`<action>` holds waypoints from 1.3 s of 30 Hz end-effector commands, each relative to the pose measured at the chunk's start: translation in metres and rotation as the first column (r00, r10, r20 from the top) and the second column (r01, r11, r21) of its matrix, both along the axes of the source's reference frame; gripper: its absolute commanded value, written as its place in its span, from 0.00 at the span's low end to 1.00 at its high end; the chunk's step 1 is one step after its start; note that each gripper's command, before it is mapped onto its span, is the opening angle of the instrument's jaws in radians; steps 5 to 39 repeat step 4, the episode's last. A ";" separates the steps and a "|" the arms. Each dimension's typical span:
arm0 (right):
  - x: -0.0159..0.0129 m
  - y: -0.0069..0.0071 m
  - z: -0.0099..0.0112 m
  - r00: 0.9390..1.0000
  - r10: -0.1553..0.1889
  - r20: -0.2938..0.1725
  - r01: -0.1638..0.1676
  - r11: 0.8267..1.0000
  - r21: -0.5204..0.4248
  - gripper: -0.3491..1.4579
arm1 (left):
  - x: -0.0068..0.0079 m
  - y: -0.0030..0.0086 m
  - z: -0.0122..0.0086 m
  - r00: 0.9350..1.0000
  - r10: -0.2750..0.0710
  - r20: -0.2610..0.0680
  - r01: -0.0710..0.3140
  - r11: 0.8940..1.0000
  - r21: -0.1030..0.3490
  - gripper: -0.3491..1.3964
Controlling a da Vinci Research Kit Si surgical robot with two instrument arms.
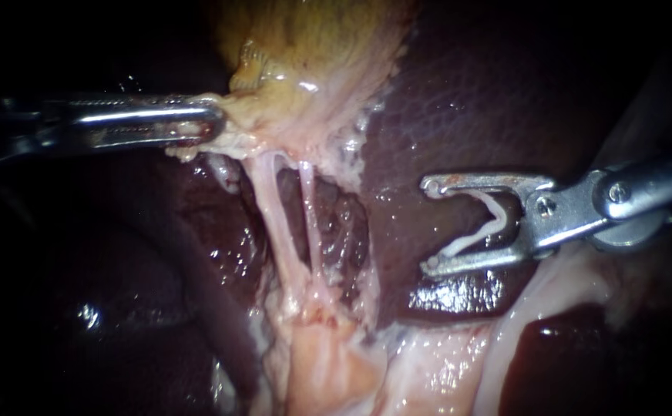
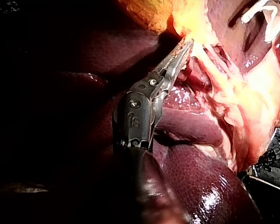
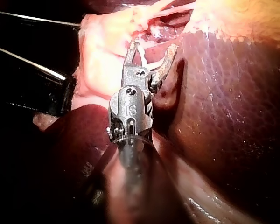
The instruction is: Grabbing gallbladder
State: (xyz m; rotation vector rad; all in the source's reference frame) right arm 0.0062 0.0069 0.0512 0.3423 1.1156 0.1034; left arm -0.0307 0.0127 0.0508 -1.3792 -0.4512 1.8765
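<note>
While left instrument (image 1: 214,125) jaws clamp gallbladder (image 1: 313,46) at its lower edge, right instrument (image 1: 429,225) jaws stand wide, holding white clip (image 1: 484,229) btwn them over bare liver (image 1: 467,100), apart from tubes (image 1: 270,216).

Endoscope light pools at the centre and falls to black at the edges. Glare streaks the left instrument (image 1: 214,127), speckles the wet liver (image 1: 467,92) and whitens the clip (image 1: 471,239); in the left wrist view the gallbladder (image 2: 191,21) burns out.

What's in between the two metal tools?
In the endoscope view, two thin pale tubes stretch down from the gallbladder over dark liver, between the left instrument gripping the gallbladder and the right instrument holding a white clip.
</note>
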 end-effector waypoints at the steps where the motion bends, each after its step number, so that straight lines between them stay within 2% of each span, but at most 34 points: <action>1: 0.0001 0.0000 0.0000 1.000 0.000 0.000 0.000 1.000 0.000 0.47 | 0.0000 0.0000 0.0000 1.000 0.000 -0.001 0.000 1.000 -0.001 0.00; 39: 0.0001 0.0000 0.0000 1.000 0.000 0.000 0.000 1.000 0.000 0.47 | -0.0001 0.0000 0.0000 1.000 -0.001 -0.001 0.001 1.000 -0.001 0.00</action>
